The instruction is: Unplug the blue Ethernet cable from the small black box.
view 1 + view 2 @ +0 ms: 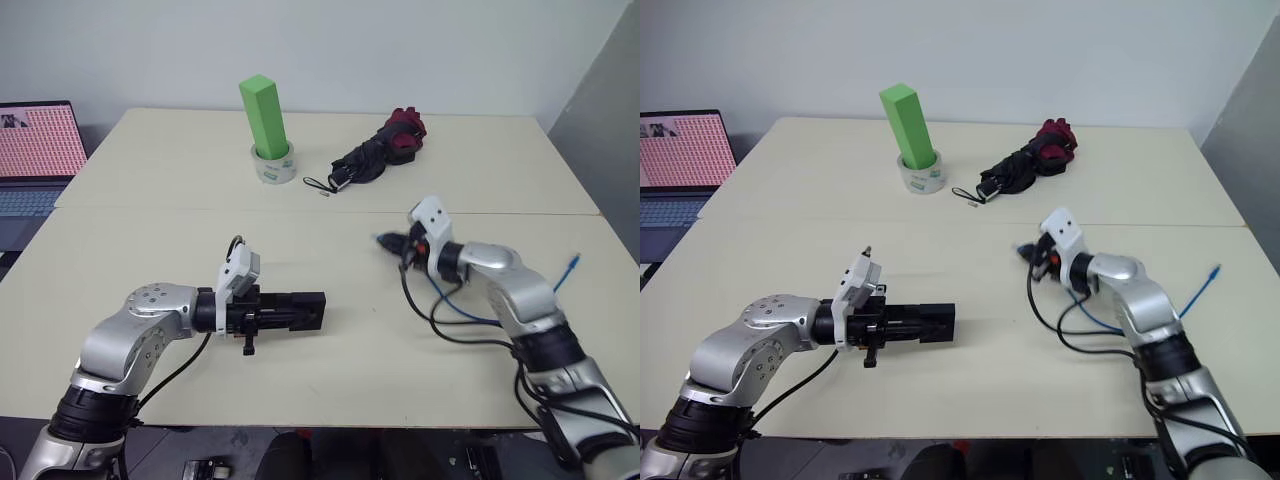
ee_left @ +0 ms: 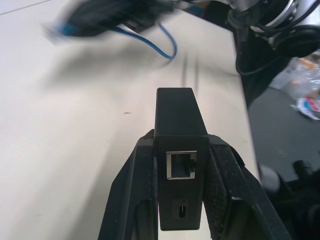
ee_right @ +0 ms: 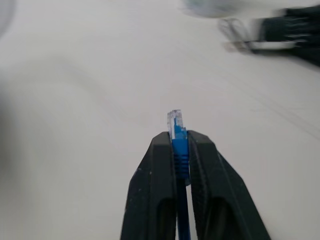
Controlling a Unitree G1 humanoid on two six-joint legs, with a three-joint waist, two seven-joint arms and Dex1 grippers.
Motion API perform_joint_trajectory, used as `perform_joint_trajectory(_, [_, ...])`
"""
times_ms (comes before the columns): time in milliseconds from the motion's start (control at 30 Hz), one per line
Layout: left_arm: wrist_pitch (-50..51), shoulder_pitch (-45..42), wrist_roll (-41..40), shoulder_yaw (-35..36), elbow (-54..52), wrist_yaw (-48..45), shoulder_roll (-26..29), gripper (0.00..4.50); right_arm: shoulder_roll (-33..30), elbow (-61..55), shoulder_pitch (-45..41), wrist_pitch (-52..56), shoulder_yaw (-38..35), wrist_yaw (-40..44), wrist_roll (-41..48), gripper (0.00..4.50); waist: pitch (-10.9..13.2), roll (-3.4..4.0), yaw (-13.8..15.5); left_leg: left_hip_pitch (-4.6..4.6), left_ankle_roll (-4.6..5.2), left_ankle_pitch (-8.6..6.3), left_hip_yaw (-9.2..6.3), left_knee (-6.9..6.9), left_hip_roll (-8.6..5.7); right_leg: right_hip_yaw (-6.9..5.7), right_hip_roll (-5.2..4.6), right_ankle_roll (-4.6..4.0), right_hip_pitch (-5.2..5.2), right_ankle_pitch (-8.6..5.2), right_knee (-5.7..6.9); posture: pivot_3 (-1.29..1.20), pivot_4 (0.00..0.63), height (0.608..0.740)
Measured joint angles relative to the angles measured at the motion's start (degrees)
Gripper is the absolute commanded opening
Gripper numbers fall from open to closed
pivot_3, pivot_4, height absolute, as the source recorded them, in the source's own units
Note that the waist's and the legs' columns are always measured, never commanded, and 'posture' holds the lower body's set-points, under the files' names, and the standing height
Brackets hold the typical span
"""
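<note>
Small black box (image 2: 179, 150) is clamped between left end effector (image 2: 180, 200) fingers, its empty port exposed. Blue Ethernet cable (image 3: 178, 135) plug is pinched in right end effector (image 3: 181, 150), apparently well apart from box; unplugging judged done.

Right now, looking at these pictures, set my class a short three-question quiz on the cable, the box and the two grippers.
1. True or false: the blue cable is plugged into the black box.
2. Which gripper holds the black box?
A. the left gripper
B. the right gripper
C. neither
3. Fill in: the green block stands upright inside a ring of ____.

Key
1. False. The port on the box is empty, and the clear plug sits free between the right gripper's fingers.
2. A. The left fingers clamp it on both sides.
3. Tape.
</note>
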Motion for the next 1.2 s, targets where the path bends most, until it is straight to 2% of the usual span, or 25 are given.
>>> perform_joint_trajectory(33, [-0.64,0.22,0.57,0.0,0.46,0.82,-0.3,0.77,1.06,3.02,-0.9,-2.46,-0.01,-1.82,-1.91,1.67,0.0,0.0,0.02,-0.06,0.0,0.0,0.02,-0.02,0.0,0.02,0.0,0.0,-0.06,0.0,-0.02,0.0,0.15,0.74])
perform_joint_trajectory(67, [-0.9,0.3,1.01,0.0,0.55,1.17,-0.45,0.77,1.59,4.61,-1.28,-3.82,-0.01,-2.64,-2.85,1.77,0.0,0.0,-0.02,-0.1,0.0,0.0,0.04,-0.01,0.0,0.03,-0.01,0.0,-0.09,0.0,-0.02,0.0,0.15,0.74])
perform_joint_trajectory(100, [-1.35,0.37,1.53,-0.01,0.58,1.91,-0.72,0.77,2.13,6.29,-1.49,-5.27,-0.03,-3.24,-3.86,2.17,0.0,0.0,-0.05,-0.12,0.0,0.0,0.08,-0.02,0.0,0.06,-0.02,0.0,-0.11,0.0,-0.03,0.0,0.15,0.74])
perform_joint_trajectory(233, [-4.84,0.85,4.29,0.17,1.45,6.14,-3.44,0.77,1.97,6.51,-1.34,-6.97,-0.79,-1.97,-4.62,2.99,0.0,0.0,-0.07,-0.11,0.0,0.0,0.13,-0.01,0.02,0.1,-0.03,0.0,-0.13,0.0,0.0,0.0,0.15,0.74])
perform_joint_trajectory(333, [-8.12,0.92,6.9,1.48,3.93,10.75,-6.13,0.77,-0.85,0.22,-0.02,-6.44,-1.78,2.32,-3.3,3.76,0.0,0.01,0.01,-0.11,0.01,0.0,0.1,0.01,0.02,0.08,-0.03,0.0,-0.13,0.0,0.03,0.0,0.15,0.74])
perform_joint_trajectory(433, [-14.27,-1.4,11.8,3.16,9.96,19.12,-10.85,0.77,-5.31,-13.33,4.53,-1.55,-2.42,12.53,4.0,4.44,-0.01,0.0,0.32,-0.12,0.02,-0.01,0.07,0.01,0.01,0.04,-0.03,0.0,-0.1,0.0,0.0,0.0,0.15,0.74])
perform_joint_trajectory(500, [-18.73,-3.16,15.32,4.11,14.76,24.24,-12.77,0.77,-7.04,-21.7,7.24,2.63,-2.01,17.9,9.32,4.44,-0.01,-0.01,0.24,-0.11,0.03,-0.01,0.07,0.01,0.02,0.04,-0.03,0.0,-0.09,0.0,0.0,0.0,0.15,0.74])
perform_joint_trajectory(600, [-24.78,-5.36,18.41,5.05,20.94,28.88,-15.42,0.77,-7.12,-28.36,8.64,8.2,-1.78,20.03,14.36,4.44,-0.01,-0.02,0.03,-0.09,0.02,-0.01,0.07,0.02,0.02,0.04,-0.03,0.0,-0.09,0.0,0.05,0.0,0.15,0.74])
perform_joint_trajectory(767, [-34.81,-8.96,21.69,6.31,33.65,33.73,-18.81,0.77,-6.66,-31.64,8.62,11.46,-0.45,19.72,14.52,4.44,-0.04,-0.07,0.16,-0.07,0.01,-0.01,0.06,0.05,-0.03,0.02,-0.07,0.0,-0.06,0.0,0.04,0.0,0.15,0.74])
perform_joint_trajectory(900, [-38.65,-10.34,22.49,6.37,38.35,34.6,-20.06,0.77,-6.59,-31.65,8.61,12.24,-0.39,19.5,14.38,4.44,-0.05,-0.09,0.16,-0.09,0.01,0.0,0.06,0.05,-0.03,-0.01,-0.09,0.0,-0.06,0.0,0.02,0.0,0.15,0.74])
perform_joint_trajectory(967, [-38.72,-10.42,22.14,6.92,39.04,34.57,-20.52,1.48,-6.59,-31.65,8.62,12.65,-0.39,19.3,14.34,4.47,-0.06,-0.08,0.14,-0.04,0.01,0.0,0.06,0.06,-0.03,0.01,-0.09,0.0,-0.03,0.0,0.04,0.0,0.15,0.74])
perform_joint_trajectory(1200, [-35.33,-6.52,20.4,7.64,36.26,33.14,-20.32,2.98,-6.56,-32.28,9.0,13.6,-0.37,17.8,14.27,4.47,-0.07,-0.08,0.1,-0.04,0.01,0.0,0.04,0.03,-0.01,-0.03,-0.09,0.0,-0.04,0.0,0.04,0.0,0.15,0.74])
